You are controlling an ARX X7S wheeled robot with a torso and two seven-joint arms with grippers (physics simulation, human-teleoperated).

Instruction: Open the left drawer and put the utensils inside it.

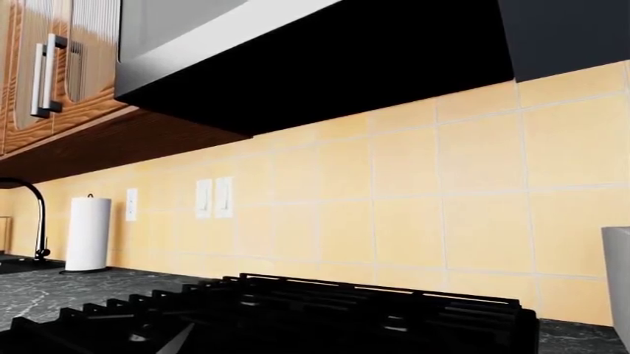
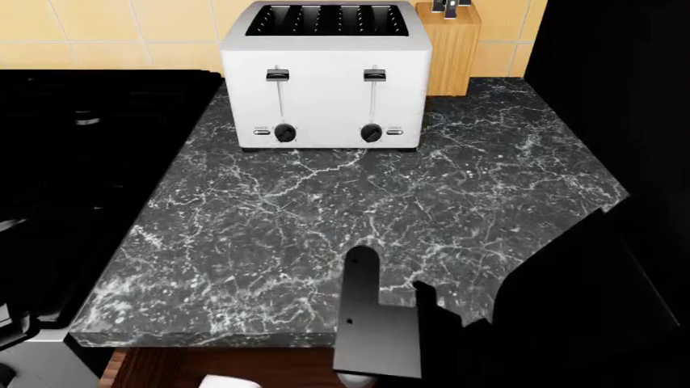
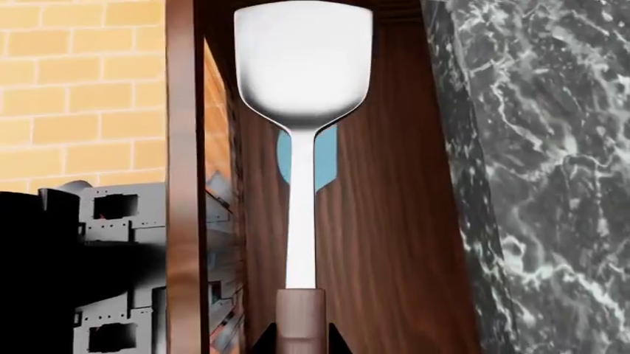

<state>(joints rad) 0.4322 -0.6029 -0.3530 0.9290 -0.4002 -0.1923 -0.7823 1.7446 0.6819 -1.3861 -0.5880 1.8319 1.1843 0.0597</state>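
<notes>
The right wrist view looks down into the open left drawer (image 3: 394,221), with its plain wood floor and its side wall (image 3: 182,147). My right gripper (image 3: 300,339) is shut on the brown wooden handle of the grey metal spatula (image 3: 305,66). It holds the spatula lengthwise over the drawer. The light-blue spatula (image 3: 325,158) lies on the drawer floor, mostly hidden behind the metal one. In the head view a strip of reddish wood (image 2: 151,368) shows under the counter's front edge. My left gripper's fingers do not show in any view.
A white toaster (image 2: 323,77) and a tan knife block (image 2: 453,48) stand at the back of the black marble counter (image 2: 323,210). The black stove (image 2: 86,162) lies to the left. The left wrist view shows a paper towel roll (image 1: 88,232), a faucet (image 1: 35,214) and the hood (image 1: 295,59).
</notes>
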